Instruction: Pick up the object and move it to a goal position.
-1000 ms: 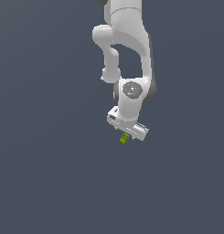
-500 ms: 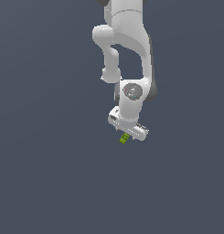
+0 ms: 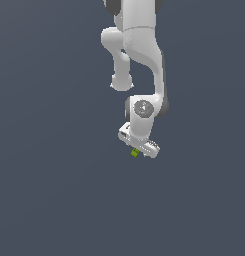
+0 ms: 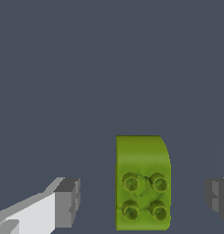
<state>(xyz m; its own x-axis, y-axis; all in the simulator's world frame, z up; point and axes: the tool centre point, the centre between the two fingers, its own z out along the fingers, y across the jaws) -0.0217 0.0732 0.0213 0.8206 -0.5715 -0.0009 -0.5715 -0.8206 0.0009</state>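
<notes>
Wrist view: jaws [image 4: 141, 201] spread wide, gripping nothing; grey pads [image 4: 67, 202] stand clear of the block [image 4: 142, 183] on both sides. Block: lime green, one corner rounded, four darker studs on its face, lying between the pads, about midway. Exterior view: jaws [image 3: 137, 150] point down from the white arm [image 3: 142, 65]; block [image 3: 135, 153] shows just beneath them. Surround: plain dark grey-blue bench [image 3: 49, 190].

A plain, dark slate-grey ground [image 3: 49, 190] filled both views and bore no markings or edges. In the wrist view the same flat grey surface [image 4: 63, 68] lay evenly lit, uniform in tone throughout.
</notes>
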